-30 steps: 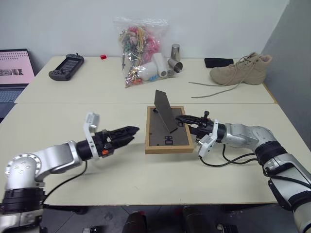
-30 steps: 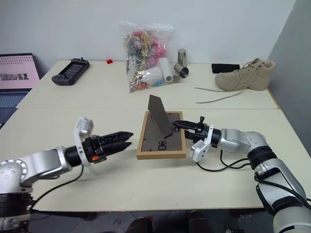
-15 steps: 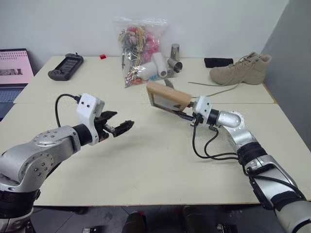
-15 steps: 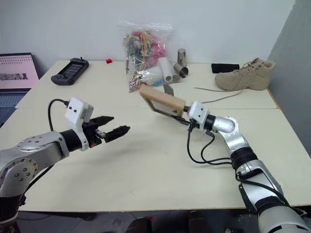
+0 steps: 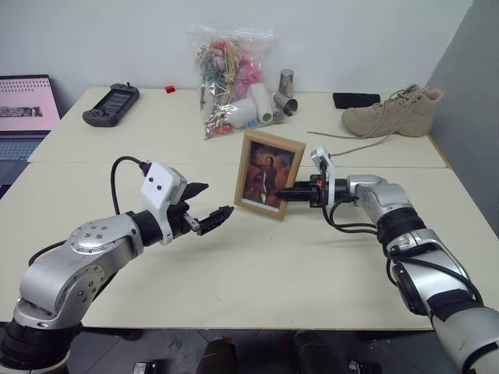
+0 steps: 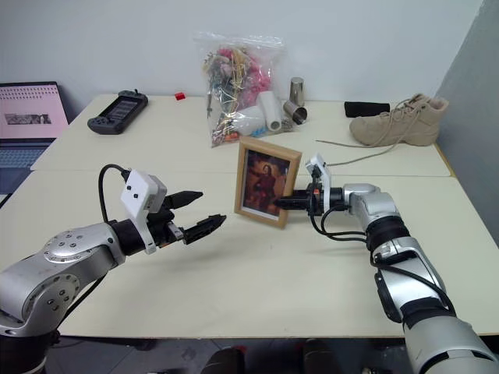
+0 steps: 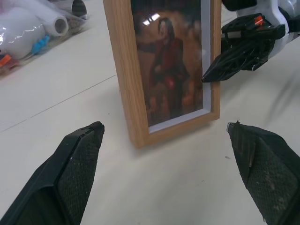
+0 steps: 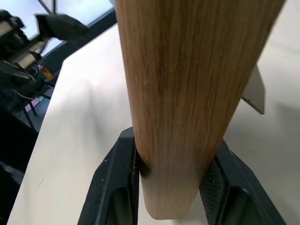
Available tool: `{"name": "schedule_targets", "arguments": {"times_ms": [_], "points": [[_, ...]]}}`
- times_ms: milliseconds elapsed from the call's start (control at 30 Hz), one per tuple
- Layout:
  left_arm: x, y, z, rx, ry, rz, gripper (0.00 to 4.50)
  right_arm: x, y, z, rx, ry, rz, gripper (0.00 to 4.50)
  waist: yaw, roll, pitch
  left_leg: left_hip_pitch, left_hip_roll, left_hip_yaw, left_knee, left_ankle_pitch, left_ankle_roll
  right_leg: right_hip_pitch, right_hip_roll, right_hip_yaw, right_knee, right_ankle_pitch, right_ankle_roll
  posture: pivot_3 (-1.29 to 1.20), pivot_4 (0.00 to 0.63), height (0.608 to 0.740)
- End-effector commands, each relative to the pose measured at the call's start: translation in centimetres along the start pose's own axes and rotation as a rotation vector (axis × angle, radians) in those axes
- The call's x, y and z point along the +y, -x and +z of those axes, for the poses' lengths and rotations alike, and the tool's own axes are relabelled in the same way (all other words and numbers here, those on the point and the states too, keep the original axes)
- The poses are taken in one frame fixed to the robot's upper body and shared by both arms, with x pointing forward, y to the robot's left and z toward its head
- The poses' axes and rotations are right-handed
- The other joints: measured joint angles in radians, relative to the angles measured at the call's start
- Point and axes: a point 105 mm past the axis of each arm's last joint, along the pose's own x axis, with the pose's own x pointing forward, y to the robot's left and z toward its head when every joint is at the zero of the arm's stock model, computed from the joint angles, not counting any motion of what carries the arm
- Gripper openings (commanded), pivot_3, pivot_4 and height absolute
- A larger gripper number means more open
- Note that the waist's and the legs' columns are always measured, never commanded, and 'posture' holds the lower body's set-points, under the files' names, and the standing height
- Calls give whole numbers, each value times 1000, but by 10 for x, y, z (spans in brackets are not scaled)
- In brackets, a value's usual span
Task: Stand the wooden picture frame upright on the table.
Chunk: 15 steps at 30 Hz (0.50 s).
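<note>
A plain white wall (image 5: 117, 31) meets a grey panel (image 5: 468, 70).

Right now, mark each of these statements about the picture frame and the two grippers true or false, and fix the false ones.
1. The wooden picture frame lies flat on the table, back side up. False: it stands upright with its portrait facing the robot.
2. The right gripper is clamped on the frame's side edge. True.
3. The left gripper grips the frame's other side. False: its fingers are spread open, short of the frame and touching nothing.
4. A tan boot sits on the far table, on the robot's right. True.
5. The clear bag of mixed items stands between the frame and the left gripper. False: it sits behind the frame, farther from the robot.
</note>
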Motion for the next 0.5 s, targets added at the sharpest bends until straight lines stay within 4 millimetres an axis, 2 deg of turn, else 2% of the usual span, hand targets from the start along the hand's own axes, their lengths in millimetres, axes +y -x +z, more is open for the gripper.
{"name": "schedule_targets", "arguments": {"times_ms": [33,200,267,333,500], "points": [[5,1,5,-29,-14,23,4500,0,-3,17,-44,53,7,1311,-1,0,0,0,0,0,0,0,0,0,0,0,0,0,0,0,150,740],[4,0,2,-23,-10,18,4500,-5,-6,8,-55,36,-30,1311,-2,0,0,0,0,0,0,0,0,0,0,0,0,0,0,0,150,740],[4,1,1,-15,-9,17,4500,-5,-6,5,-52,33,-31,2023,-2,0,0,0,0,0,0,0,0,0,0,0,0,0,0,0,150,740],[4,1,-1,-8,-16,15,4500,-5,-6,4,-50,30,-25,2276,-2,0,0,0,0,0,0,0,0,0,0,0,0,0,0,0,150,740],[7,-1,-2,1,-33,15,4500,-5,-4,1,-44,23,-24,3406,-1,0,0,0,0,0,0,0,0,0,0,0,0,0,0,0,150,740]]}}
